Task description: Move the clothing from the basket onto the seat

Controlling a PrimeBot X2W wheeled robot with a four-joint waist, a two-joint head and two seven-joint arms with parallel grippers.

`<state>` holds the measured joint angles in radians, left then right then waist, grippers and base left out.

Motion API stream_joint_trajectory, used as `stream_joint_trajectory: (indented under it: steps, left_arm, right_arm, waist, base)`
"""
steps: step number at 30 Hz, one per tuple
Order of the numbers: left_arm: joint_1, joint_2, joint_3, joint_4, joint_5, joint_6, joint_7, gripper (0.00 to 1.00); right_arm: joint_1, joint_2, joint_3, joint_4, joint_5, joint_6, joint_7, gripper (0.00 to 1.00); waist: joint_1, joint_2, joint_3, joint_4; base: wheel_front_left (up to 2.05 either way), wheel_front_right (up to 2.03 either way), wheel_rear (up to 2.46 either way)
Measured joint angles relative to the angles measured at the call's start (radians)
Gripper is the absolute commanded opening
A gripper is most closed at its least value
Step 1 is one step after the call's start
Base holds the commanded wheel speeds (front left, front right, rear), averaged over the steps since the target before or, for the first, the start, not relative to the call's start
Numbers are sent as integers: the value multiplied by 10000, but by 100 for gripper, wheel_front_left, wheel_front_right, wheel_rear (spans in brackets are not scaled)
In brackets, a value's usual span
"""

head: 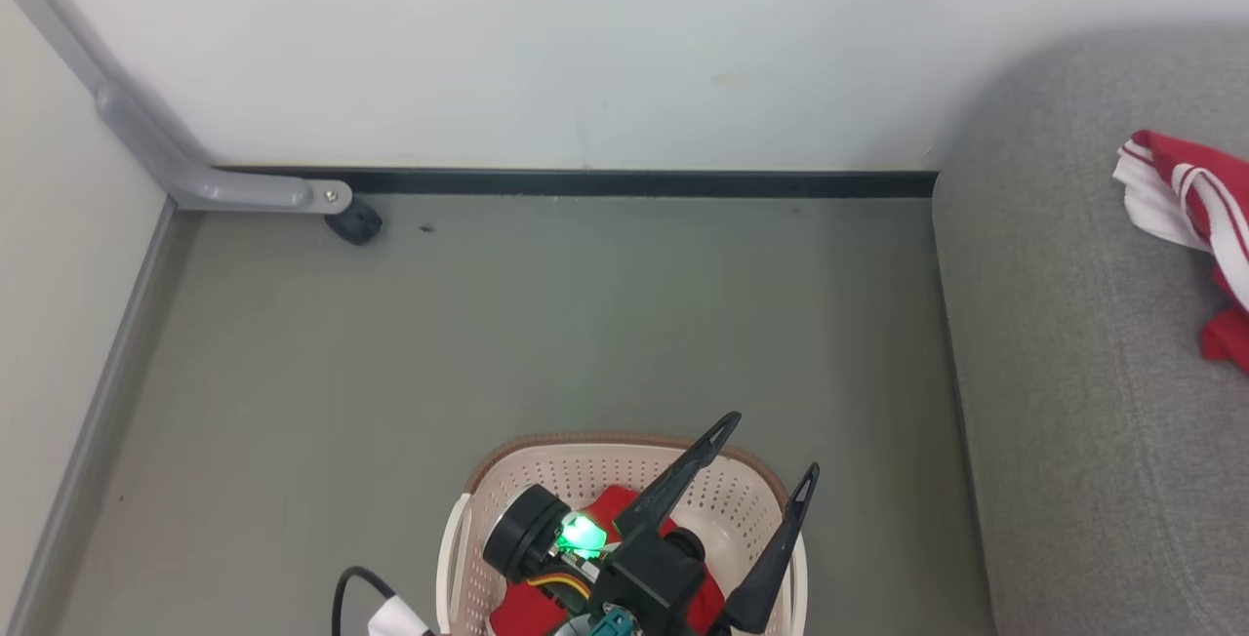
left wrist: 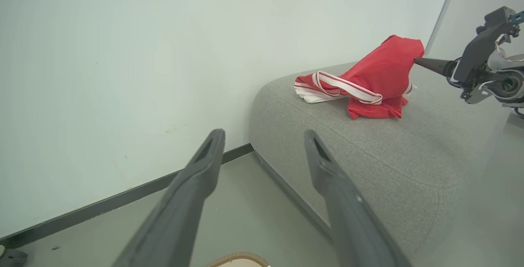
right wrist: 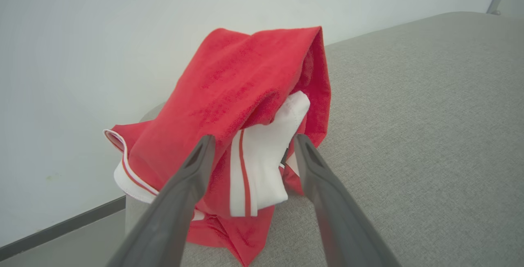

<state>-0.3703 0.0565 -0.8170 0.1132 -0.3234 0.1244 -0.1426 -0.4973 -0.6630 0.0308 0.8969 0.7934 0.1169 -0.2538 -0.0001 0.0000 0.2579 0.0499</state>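
— Red clothing [right wrist: 245, 95], soft, white-banded?
— Crumpled on the woven grey seat [right wrist: 409, 115], between the right gripper's [right wrist: 254, 138] spread fingers. More lies in the perforated basket [head: 546, 460] on the smooth floor [head: 585, 324], beneath the left gripper [head: 772, 443], likewise spread.

Above the cream-white perforated plastic basket [head: 546, 480] at 6 o'clock, bare grey-green floor [head: 585, 324] runs open to the white wall at 12. A grey metal bar on a black caster [head: 254, 191] intrudes at 10. The large grey woven seat cushion [head: 1073, 373] blocks 3 o'clock. Its top is free except for the red white-banded clothing heap [head: 1186, 197] at 2.
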Motion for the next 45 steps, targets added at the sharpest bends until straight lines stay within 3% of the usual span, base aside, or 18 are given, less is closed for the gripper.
stream_joint_trajectory:
  steps: [9,21,27,35,45]
  left_arm:
    - [647,-8,566,128,-31,-2,0,100]
    - [2263,79,2575,130,58,0,-2,100]
    - [3032,134,3622,-42,257,0,-2,100]
    - [3707,205,4550,-290,468,0,0,100]
    - [4288,142,5179,-360,945,0,63,100]
  right_arm:
    - [804,330,-232,-1615,-769,-255,0,100]
    - [2319,1793,205,-4677,-1802,-629,0,100]
    - [3166,2364,698,-5695,-2257,-652,0,100]
    - [3949,2830,1264,-6347,-2583,-744,0,100]
    - [4574,2943,1567,-6556,-2986,-918,0,100]
  waist:
    - [0,0,-806,-120]
    - [-1,-1,-1935,-92]
    - [0,-1,-2381,-38]
    - [0,-1,-2785,-10]
    - [0,-1,-3103,-45]
  base:
    - [0,0,0]
    - [0,0,0]
    - [0,0,0]
    - [0,0,0]
    - [0,0,0]
